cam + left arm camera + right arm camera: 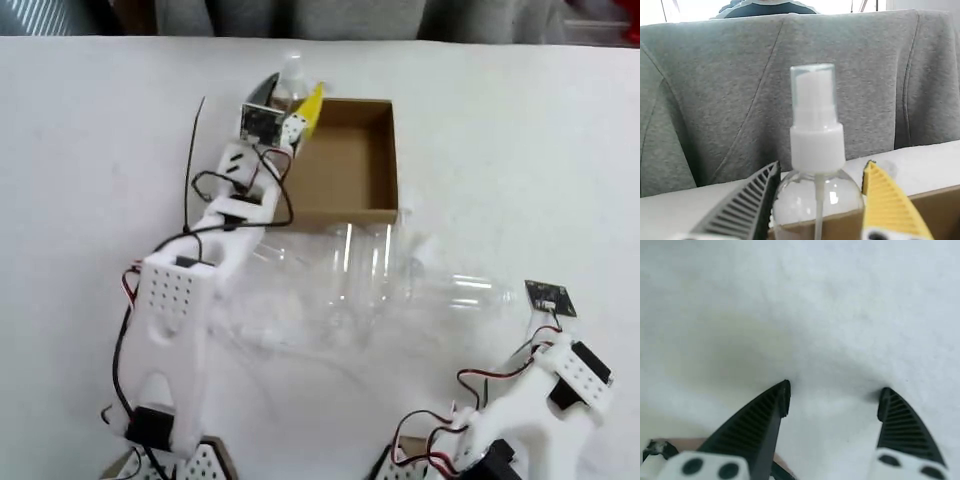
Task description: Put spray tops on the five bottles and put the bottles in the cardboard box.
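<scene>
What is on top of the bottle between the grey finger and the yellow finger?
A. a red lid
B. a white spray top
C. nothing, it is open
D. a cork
B: in the left wrist view, the bottle in the left gripper wears a white spray top under a clear cap.
</scene>
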Robot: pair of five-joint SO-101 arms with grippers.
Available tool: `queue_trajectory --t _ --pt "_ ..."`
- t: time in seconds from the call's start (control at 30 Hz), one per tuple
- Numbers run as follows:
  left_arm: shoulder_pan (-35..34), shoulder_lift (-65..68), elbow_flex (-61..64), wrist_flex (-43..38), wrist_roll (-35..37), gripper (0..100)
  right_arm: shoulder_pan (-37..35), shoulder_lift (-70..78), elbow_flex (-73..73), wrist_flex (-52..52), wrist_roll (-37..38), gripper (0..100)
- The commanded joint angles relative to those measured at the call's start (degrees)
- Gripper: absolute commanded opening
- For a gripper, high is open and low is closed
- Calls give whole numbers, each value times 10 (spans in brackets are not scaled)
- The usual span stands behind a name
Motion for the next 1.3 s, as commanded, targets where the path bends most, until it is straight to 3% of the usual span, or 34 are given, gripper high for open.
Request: queue_trajectory --t 0.0,0.27,0.57,0.8,1.27 --pt "-10 -26 -4 13 -2 260 4 6 1 -20 6 262" --pt "-11 -87 72 12 -4 260 4 6 1 -20 6 262" --pt "-11 -100 75 11 -4 261 4 6 1 -20 6 262" --pt "-12 -100 75 13 -4 395 4 6 1 -20 6 262" --pt "-28 -200 142 63 0 400 3 6 1 -21 6 262"
